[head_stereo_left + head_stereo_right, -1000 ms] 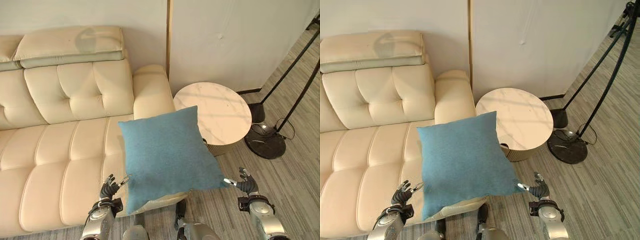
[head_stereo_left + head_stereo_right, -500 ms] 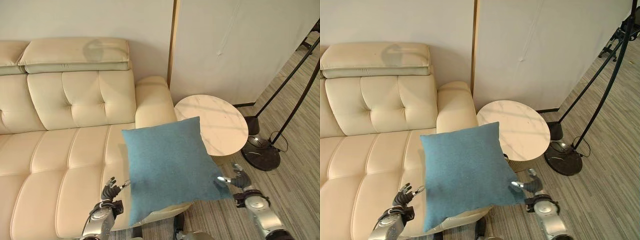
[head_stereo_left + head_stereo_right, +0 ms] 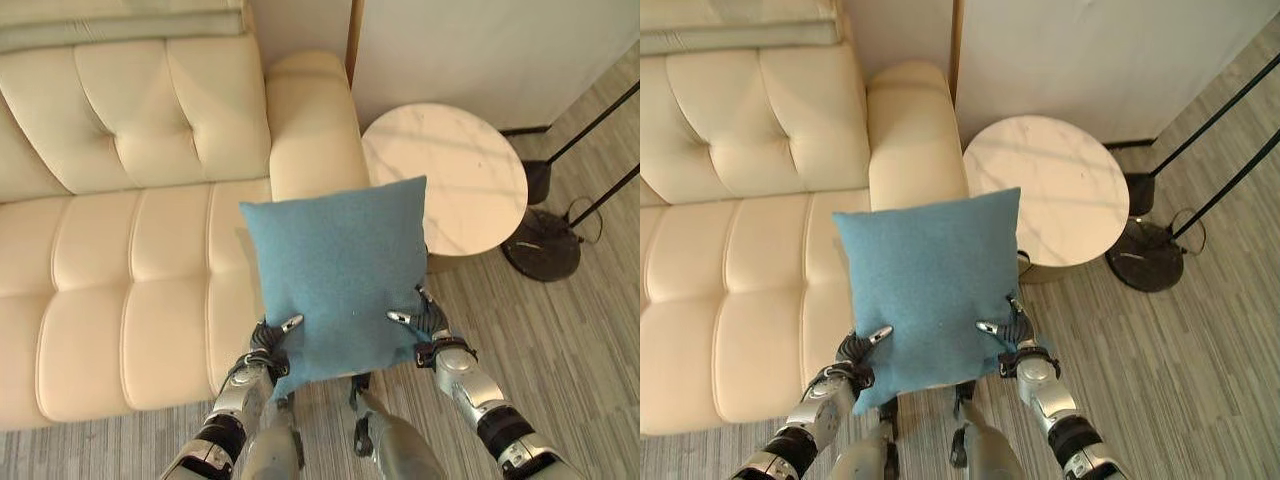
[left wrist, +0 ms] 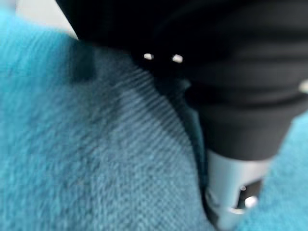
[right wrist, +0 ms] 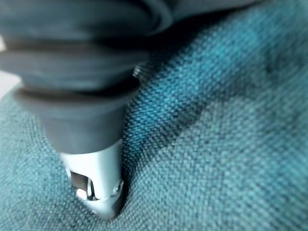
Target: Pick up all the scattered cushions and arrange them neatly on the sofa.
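Observation:
A square blue cushion (image 3: 340, 275) rests on the sofa's right front corner, its face toward me. My left hand (image 3: 266, 352) is open around its lower left part, thumb on the front and fingers behind. My right hand (image 3: 431, 326) is open around the lower right part the same way. Blue fabric (image 4: 96, 159) lies right against the left hand in the left wrist view. The right thumb (image 5: 96, 183) presses into the weave in the right wrist view. The cream leather sofa (image 3: 130, 280) spreads to the left, its seat bare.
A round marble side table (image 3: 470, 170) stands just right of the sofa's armrest (image 3: 310, 120). A black lamp base (image 3: 545, 245) with thin slanted poles sits on the grey striped floor further right. A pale wall runs behind.
The camera has tipped downward. Both hands have closed inward from the cushion's outer corners, and their thumbs now lie on its front face.

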Robot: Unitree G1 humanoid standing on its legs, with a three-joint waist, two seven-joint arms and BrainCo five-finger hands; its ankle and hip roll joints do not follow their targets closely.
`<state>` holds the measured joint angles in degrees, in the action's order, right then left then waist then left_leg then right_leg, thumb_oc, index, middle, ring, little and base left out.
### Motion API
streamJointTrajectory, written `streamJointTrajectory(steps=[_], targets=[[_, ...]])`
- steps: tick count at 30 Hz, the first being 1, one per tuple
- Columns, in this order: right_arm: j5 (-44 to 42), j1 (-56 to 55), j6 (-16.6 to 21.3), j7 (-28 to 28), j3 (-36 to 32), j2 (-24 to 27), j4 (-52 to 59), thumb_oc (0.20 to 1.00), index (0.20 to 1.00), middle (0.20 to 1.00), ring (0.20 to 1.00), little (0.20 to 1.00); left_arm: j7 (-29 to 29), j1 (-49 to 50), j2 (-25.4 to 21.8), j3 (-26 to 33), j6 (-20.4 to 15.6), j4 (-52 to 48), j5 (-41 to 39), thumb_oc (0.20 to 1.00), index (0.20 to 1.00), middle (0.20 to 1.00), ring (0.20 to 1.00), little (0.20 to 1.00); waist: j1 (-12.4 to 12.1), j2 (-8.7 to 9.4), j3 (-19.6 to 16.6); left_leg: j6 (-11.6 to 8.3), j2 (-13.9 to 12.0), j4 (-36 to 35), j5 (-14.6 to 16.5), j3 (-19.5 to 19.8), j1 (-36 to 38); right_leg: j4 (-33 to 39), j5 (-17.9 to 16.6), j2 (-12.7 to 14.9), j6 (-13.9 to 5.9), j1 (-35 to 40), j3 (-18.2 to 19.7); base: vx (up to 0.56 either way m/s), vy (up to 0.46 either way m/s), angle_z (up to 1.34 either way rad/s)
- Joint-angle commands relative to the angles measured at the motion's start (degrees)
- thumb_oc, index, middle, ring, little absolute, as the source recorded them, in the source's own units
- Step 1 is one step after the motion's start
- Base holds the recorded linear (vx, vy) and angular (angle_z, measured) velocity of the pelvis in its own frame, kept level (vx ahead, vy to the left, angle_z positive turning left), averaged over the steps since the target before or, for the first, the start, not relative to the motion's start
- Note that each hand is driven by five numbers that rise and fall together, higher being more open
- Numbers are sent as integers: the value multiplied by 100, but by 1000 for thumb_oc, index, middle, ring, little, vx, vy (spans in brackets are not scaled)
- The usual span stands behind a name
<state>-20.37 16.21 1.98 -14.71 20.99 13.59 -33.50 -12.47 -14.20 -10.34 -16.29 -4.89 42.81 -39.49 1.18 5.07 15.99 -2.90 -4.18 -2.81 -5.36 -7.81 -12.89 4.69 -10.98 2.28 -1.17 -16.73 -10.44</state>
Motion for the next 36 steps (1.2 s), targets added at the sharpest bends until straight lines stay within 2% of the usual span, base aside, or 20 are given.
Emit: streamJointTrajectory(steps=[1,4,5,6,7,8,13,14,18,23,28,36], targets=[[-333,102,-58,310,629,-618,-1,1000,1000,1000,1000,1000,134,-318,353,-505,-7,-113,-191,1000,1000,1000,1000,1000,-150,89,223,-21,-68,-13,87,197,-159,-549,905,447,-485,199,179,-33,0,8],[-542,101,-29,382,648,-651,-161,1000,1000,1000,1000,1000,204,-358,398,-539,6,-51,-268,1000,1000,1000,1000,1000,-159,75,332,-31,-60,5,70,222,-236,-588,888,468,-483,108,161,-34,-2,7],[-625,148,-17,405,645,-660,-205,1000,1000,1000,1000,1000,232,-401,417,-549,4,-28,-317,846,846,846,846,846,-162,71,370,-34,-62,14,63,223,-258,-597,881,475,-486,83,162,-36,7,3],[-730,190,5,458,664,-688,-261,1000,1000,1000,1000,1000,295,-454,448,-551,10,10,-400,200,200,200,200,200,-166,63,408,-38,-60,15,55,224,-278,-602,874,477,-487,58,160,-31,5,2],[-862,208,28,543,675,-712,-255,953,953,953,953,953,373,-488,481,-541,11,6,-517,200,200,200,200,200,-168,61,430,-44,-59,9,43,227,-290,-607,871,477,-488,41,157,0,0,0],[-985,194,61,596,671,-734,-226,200,200,200,200,200,424,-500,501,-528,9,-7,-619,200,200,200,200,200,-162,60,440,-46,-61,-3,33,232,-288,-606,870,476,-488,35,149,0,0,0],[-2338,151,243,1209,646,-970,-124,200,200,200,200,200,986,-548,620,-584,30,-356,-1419,200,200,200,200,200,-147,42,468,-69,-70,-92,22,196,-194,-590,870,466,-510,67,170,0,0,0],[-2338,151,243,1209,646,-970,-124,200,200,200,200,200,986,-548,620,-584,30,-356,-1419,200,200,200,200,200,-147,42,469,-69,-70,-93,22,195,-191,-590,870,466,-510,69,170,0,0,0],[-3208,-16,270,1620,653,-1157,73,200,200,200,200,200,1415,-224,572,-607,35,-1045,-1955,200,200,200,200,200,-108,37,363,-90,-65,-170,86,113,69,-532,878,439,-524,243,221,20,20,-7],[-3462,-306,230,1790,779,-1182,510,200,200,200,200,200,1631,316,373,-641,101,-1607,-2085,200,200,200,200,200,-38,20,131,-91,-51,-219,159,10,310,-427,863,437,-539,466,303,32,43,-17],[-3673,-830,158,2089,961,-874,1451,200,200,200,200,200,1830,1049,61,-627,178,-2231,-2065,200,200,200,200,200,88,-21,-252,-59,-3,-219,285,-61,582,-294,837,475,-593,757,373,19,61,-7],[-3880,-1529,157,2599,974,-398,2846,200,200,200,200,200,2125,1879,-353,-494,238,-3357,-2006,200,200,200,200,200,193,-118,-671,20,120,-219,425,-78,870,-219,807,564,-691,1071,441,-8,91,0]])
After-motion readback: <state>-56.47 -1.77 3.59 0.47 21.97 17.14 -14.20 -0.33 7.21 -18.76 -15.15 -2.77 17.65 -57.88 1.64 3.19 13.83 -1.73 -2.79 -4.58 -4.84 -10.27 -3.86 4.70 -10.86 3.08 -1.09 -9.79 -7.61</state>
